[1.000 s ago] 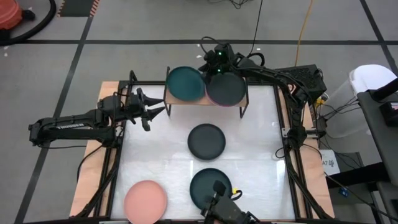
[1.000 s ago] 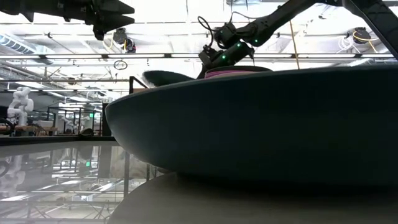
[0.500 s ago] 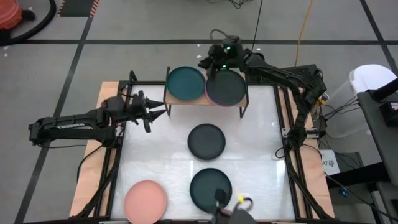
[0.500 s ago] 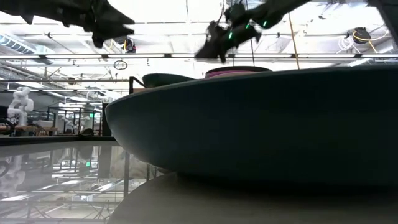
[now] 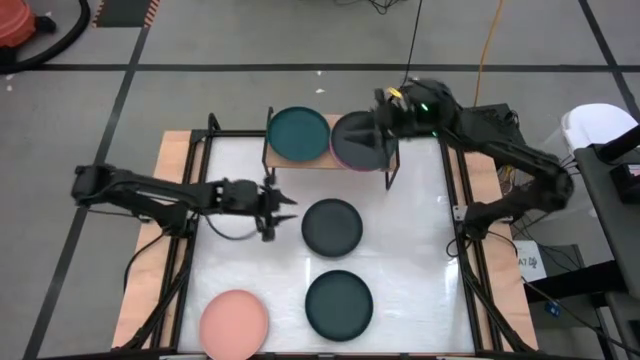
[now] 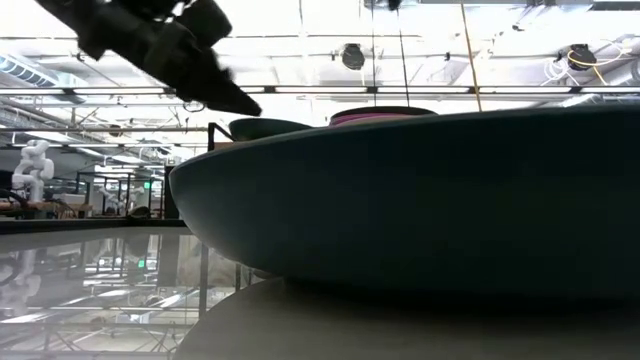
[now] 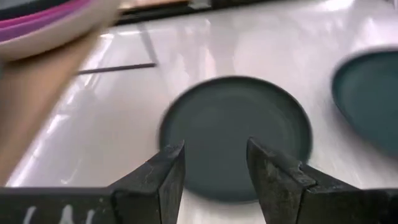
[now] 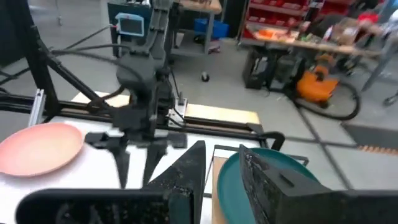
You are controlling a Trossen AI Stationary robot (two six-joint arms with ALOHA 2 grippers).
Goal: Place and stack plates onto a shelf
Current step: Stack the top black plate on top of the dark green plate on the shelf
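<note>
An orange vacuum (image 8: 323, 87) stands beside red shelving (image 8: 280, 18).

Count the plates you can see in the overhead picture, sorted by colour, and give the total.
Teal plate, on the shelf: 1
Dark stack top, purple rim beneath, on the shelf: 1 showing
Dark plates on the table: 2
Pink plate: 1
Total showing: 5

White table (image 5: 240, 270) with three plates; wooden shelf (image 5: 330, 166) bearing two stacks.

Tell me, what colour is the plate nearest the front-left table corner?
Light pink, clearest in the high view.
</note>
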